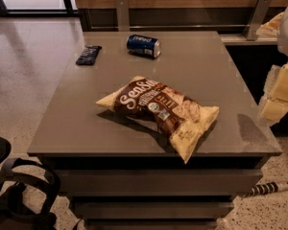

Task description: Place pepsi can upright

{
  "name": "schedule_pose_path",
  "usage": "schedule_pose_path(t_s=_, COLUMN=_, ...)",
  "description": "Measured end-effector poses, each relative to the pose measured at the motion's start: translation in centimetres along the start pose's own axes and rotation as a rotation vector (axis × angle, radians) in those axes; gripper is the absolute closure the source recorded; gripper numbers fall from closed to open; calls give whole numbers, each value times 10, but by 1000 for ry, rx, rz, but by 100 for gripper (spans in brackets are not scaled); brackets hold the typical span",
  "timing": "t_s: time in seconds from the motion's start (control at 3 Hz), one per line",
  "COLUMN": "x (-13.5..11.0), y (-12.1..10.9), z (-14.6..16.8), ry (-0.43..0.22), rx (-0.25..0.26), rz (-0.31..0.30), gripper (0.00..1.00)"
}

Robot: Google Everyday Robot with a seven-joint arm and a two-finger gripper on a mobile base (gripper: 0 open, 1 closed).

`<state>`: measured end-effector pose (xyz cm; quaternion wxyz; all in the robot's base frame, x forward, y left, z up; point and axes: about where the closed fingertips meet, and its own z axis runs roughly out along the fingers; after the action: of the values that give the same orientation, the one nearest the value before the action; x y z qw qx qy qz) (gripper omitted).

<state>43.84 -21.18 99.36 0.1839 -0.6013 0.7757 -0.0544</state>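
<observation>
Grey tabletop (206, 66), speckled floor around, wood-panelled wall behind. Pepsi can (143, 45) at the far side, roughly mid-width, lying on its side, long axis across the view, silver end facing right. Not upright yet, so the main step is yet to do. Resting alone, touching nothing, so likely free to roll if nudged; better gripped across the body than pushed at an end. Snack bar (88, 54) near it to the left, flat, apart from the can. Chip bag (158, 111) well apart, toward the near side, lying flat and diagonal. Bulky, and placed between near edge and can, so probably cleaner to come in from the right than over it. Pincer (278, 97) at the right edge of view, just off the tabletop's right side, well away from the can. Nothing visibly held; wide or narrow, cannot tell. Presumably hanging clear pending approach. Room to stand the can up on bare tabletop just right of it.
</observation>
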Motion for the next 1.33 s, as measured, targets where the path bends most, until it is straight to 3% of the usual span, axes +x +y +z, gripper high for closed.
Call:
schedule_pose_path(t_s=0.33, x=-1, y=-1, z=-2, ry=0, rx=6, rz=-1, gripper=0)
schedule_pose_path(t_s=0.67, x=-42, y=-31, z=-10, ry=-4, rx=44, rz=-59, gripper=0)
schedule_pose_path(t_s=1.33, x=-108, y=-74, z=-9, ry=-15, rx=94, rz=-116, gripper=0)
